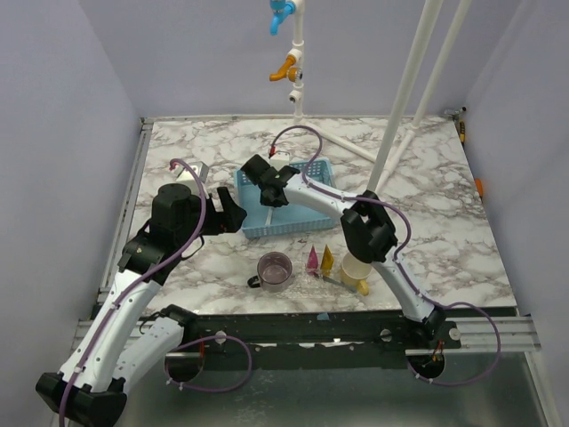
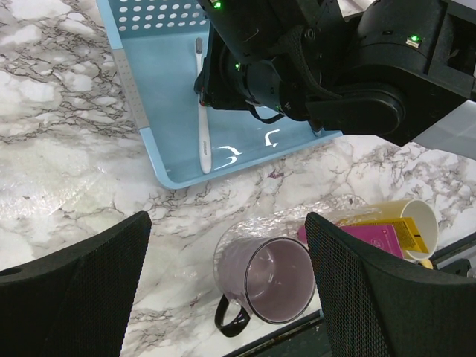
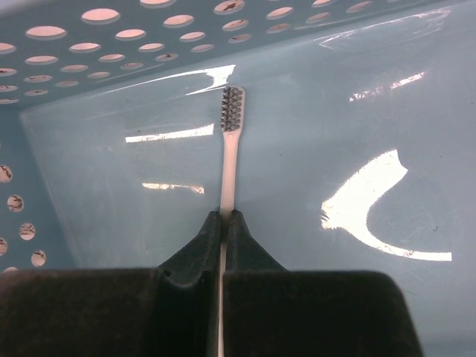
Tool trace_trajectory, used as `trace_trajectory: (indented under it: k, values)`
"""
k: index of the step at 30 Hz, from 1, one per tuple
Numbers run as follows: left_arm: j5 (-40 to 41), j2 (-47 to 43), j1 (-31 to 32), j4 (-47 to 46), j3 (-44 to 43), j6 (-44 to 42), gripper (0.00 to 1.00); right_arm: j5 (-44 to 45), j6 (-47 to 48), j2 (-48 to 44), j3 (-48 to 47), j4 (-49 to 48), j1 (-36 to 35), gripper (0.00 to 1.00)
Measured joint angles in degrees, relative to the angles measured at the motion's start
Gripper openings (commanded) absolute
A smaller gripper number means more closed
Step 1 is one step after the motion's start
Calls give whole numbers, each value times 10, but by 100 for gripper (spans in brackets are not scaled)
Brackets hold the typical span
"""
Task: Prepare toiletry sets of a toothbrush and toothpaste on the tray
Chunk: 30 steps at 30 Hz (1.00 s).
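Observation:
A white toothbrush [image 3: 229, 163] lies on the floor of the light-blue basket [image 3: 357, 111], bristles toward the perforated wall. My right gripper [image 3: 224, 216] is shut on its handle, reaching down into the basket [image 1: 258, 227]; the left wrist view shows the toothbrush [image 2: 201, 111] beside that gripper. The magenta toothpaste [image 1: 312, 259] and yellow toothpaste [image 1: 327, 259] rest on the clear tray [image 2: 312, 216] near the table's front edge. My left gripper [image 2: 227, 290] hangs open above the table left of the basket, holding nothing.
A translucent purple mug [image 2: 268, 279] stands at the tray's left end and a yellow mug [image 1: 356, 271] at its right. A small white box [image 1: 196, 171] sits on my left arm's wrist. White poles [image 1: 409, 80] rise behind the basket.

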<state>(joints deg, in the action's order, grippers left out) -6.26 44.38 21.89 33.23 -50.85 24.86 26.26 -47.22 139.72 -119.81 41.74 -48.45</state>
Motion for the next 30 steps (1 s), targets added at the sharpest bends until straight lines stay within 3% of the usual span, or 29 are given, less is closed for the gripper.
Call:
trace_trajectory:
  k: [10,30]
  values:
    - [-6,9,0,-2,0,0,84,9,28,-15,9,-32,2,0]
    - [-9,18,0,-2,0,0,84,63,64,-184,79,-135,2,0]
